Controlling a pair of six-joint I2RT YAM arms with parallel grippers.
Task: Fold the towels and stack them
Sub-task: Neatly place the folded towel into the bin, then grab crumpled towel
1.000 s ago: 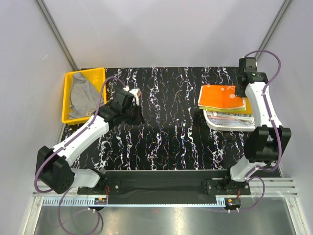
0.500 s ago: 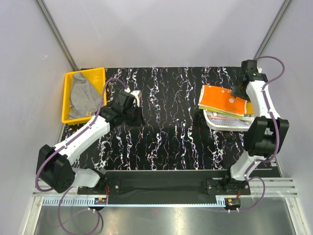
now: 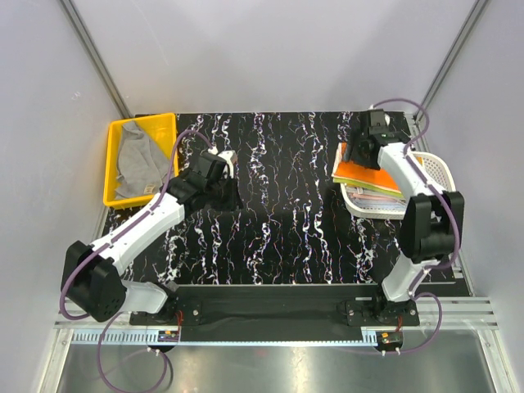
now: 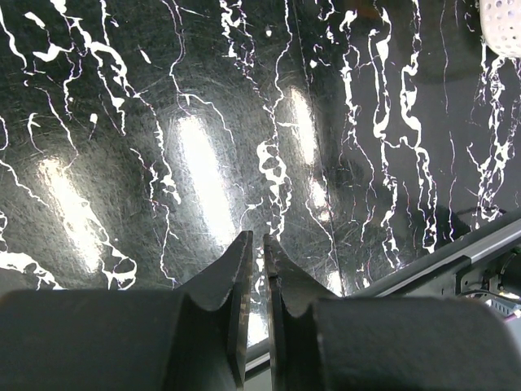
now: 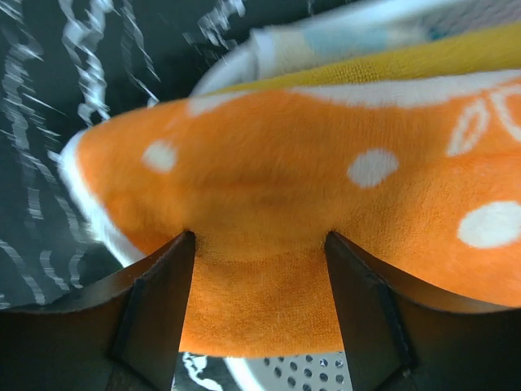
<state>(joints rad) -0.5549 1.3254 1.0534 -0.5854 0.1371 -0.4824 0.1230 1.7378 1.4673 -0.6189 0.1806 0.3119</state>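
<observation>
Black marbled bench (image 3: 278, 221). Right claw (image 5: 259, 238): spread open astride orange towel (image 5: 269, 171). Left claw (image 4: 254, 241): closed, empty. Risk: close too deep and you drag the yellow towel (image 5: 423, 59) beneath along.

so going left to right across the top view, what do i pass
yellow bin with a grey towel in it → left gripper → orange towel atop the stack → bare rim of the white slotted basket
</observation>
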